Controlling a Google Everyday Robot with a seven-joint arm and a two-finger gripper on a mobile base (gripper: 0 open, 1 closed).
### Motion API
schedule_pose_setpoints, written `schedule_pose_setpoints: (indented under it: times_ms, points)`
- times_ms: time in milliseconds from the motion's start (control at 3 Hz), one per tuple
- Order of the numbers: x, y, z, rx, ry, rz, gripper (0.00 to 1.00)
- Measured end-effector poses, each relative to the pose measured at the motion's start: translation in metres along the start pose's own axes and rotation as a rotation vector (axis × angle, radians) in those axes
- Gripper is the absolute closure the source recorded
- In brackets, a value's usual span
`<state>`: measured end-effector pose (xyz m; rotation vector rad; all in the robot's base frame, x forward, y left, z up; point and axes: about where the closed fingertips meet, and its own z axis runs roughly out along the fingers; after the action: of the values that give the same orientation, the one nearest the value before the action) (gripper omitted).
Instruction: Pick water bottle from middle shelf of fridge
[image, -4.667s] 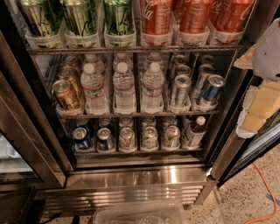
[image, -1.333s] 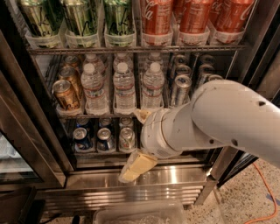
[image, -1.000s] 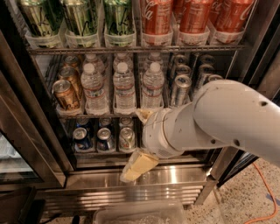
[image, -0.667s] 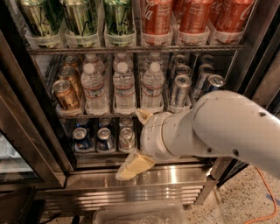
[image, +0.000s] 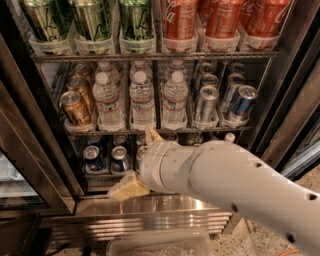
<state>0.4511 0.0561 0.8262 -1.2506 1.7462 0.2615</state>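
Observation:
Three front water bottles (image: 142, 100) stand upright in clear lane trays on the middle shelf (image: 210, 130) of the fridge (image: 30, 130), with more behind them. Gold cans stand to their left and silver and blue cans to their right. My gripper (image: 131, 162) is at the end of the white arm, below the middle shelf and in front of the bottom rack's short cans. Its cream fingers (image: 128, 187) are spread apart and hold nothing. One finger tip reaches the shelf's front edge under the middle bottle. The arm hides the right part of the bottom rack.
The top rack holds tall green cans (image: 92, 20) and red cans (image: 179, 20). Short cans (image: 94, 158) sit on the bottom rack. The stainless base (image: 150, 212) lies below. The glass door (image: 15, 190) stands at the left and the dark frame (image: 295, 115) at the right.
The arm, at the right edge in the earliest frame, has come in front of the lower fridge. Over the last second it has shifted left and slightly down, uncovering the cans at the right of the middle shelf.

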Motion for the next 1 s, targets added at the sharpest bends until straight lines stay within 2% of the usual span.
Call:
schedule_pose_setpoints:
  times_ms: [333,1000]
  points:
    - [-0.01,-0.023,0.01,0.125,-0.048,0.061,0.0]
    - [-0.014,-0.088,0.0,0.412,-0.137,0.204,0.0]
